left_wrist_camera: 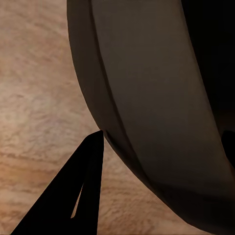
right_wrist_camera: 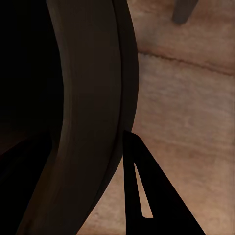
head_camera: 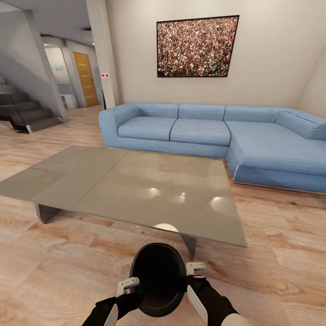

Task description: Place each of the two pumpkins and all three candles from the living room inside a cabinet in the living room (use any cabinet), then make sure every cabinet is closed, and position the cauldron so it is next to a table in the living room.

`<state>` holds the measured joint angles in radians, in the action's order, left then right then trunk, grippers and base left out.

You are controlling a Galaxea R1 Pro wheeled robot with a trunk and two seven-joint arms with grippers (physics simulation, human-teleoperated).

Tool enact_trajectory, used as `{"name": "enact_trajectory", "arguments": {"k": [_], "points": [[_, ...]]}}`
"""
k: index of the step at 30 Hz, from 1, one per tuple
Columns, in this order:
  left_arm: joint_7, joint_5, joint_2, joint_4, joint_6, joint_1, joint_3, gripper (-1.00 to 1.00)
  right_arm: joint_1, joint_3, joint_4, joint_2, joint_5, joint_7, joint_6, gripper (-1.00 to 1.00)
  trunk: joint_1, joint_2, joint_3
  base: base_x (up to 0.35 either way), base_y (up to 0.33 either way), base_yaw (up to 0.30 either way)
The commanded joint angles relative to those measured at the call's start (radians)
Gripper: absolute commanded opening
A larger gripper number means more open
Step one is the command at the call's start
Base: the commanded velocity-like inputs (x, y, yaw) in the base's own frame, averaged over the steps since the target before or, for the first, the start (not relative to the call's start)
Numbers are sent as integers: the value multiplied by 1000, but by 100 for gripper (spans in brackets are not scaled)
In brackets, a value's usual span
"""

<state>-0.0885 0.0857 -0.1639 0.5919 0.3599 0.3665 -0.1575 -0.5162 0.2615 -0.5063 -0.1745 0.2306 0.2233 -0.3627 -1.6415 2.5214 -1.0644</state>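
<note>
Head view first: right under me is the cauldron [head_camera: 158, 278], black, mouth up, held above the light plank floor [head_camera: 59, 271] between my two hands. My left hand [head_camera: 131, 290] grips its rim on one side, my right hand [head_camera: 195, 276] grips the opposite side, each closed onto the wall of the pot. Just beyond the cauldron stands the low coffee table with its thin grey top, its near edge close to the pot's far rim. Behind the table runs the blue corner sofa [head_camera: 203, 131], a framed crowd picture [head_camera: 197, 46] on the wall above it. Off to the left, dark stairs [head_camera: 25, 113] and an orange door [head_camera: 85, 78].

Left wrist view: the cauldron's dark curved wall [left_wrist_camera: 156, 107] looms large, and one of my fingers [left_wrist_camera: 73, 196] sits outside it, tip touching the rim, wood floor behind.

Right wrist view: the same story, rim band [right_wrist_camera: 93, 122] running past, one finger [right_wrist_camera: 152, 196] pressed against the outside, the other lost in the black interior. A grey table leg [right_wrist_camera: 183, 11] shows beyond on the floor.
</note>
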Motion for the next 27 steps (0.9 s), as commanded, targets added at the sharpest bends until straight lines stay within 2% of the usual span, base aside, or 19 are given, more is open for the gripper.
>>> {"name": "enact_trajectory", "arguments": {"k": [1, 8, 15, 27], "points": [[1, 43, 1, -1, 2, 0, -2, -100, -1, 4, -3, 0, 9, -47, 18, -100, 0, 0, 0, 31, 0, 0], [1, 43, 2, -1, 2, 0, -2, -100, -1, 4, -3, 0, 9, -46, 18, -100, 0, 0, 0, 7, 0, 0], [1, 43, 3, -1, 2, 0, -2, -100, -1, 4, -3, 0, 9, -46, 18, -100, -3, 2, -27, 0, 0, 0], [1, 43, 2, -1, 4, 0, -2, -100, -1, 4, -3, 0, 9, -47, 18, -100, -3, 2, -27, 20, 0, 0]]}}
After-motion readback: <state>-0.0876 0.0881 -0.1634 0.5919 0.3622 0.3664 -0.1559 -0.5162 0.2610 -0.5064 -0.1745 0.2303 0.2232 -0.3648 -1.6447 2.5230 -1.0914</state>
